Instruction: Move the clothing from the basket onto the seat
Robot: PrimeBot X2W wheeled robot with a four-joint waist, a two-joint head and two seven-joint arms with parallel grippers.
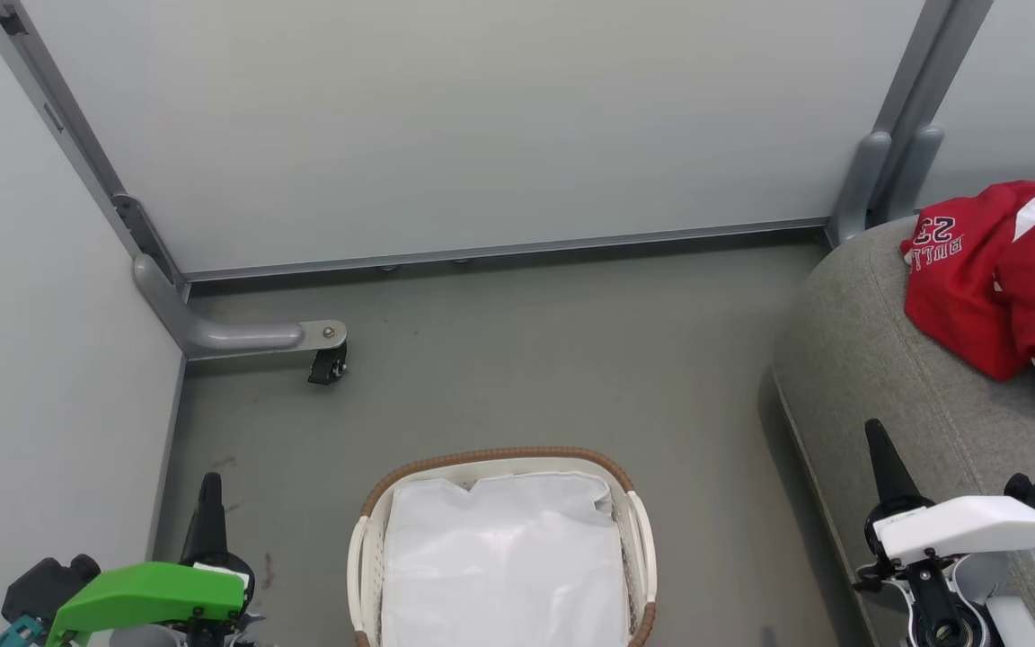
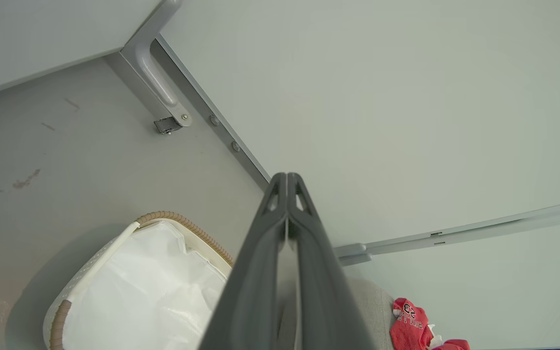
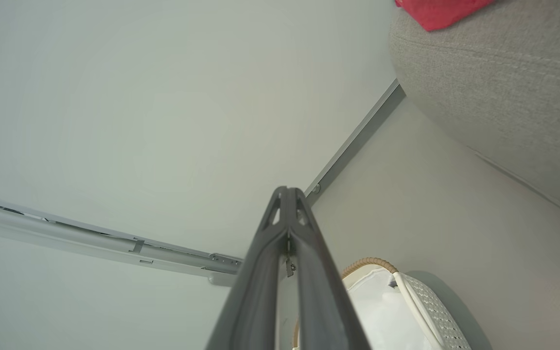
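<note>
Lying on seat [image 1: 886, 386]: clothing [image 1: 976, 296]
Basket [image 1: 499, 456]: sitting on floor [image 1: 571, 359]
Left gripper [image 2: 287, 181]: pinching closed, empty
Right gripper [image 3: 287, 192]: pinching closed, empty

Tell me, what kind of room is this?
Probably a mock living-room corner: grey partition panels with a wheeled foot, a sofa seat holding red clothing, a laundry basket on the floor.

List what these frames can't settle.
Head view: clothing cut by the right edge; garment count unclear.
Head view: basket near end cut by the bottom edge; liner folds could hide something beneath.
All views: seat runs off the edges; full extent unknown.
Left wrist view: left hand blocks part of basket and seat.
</note>
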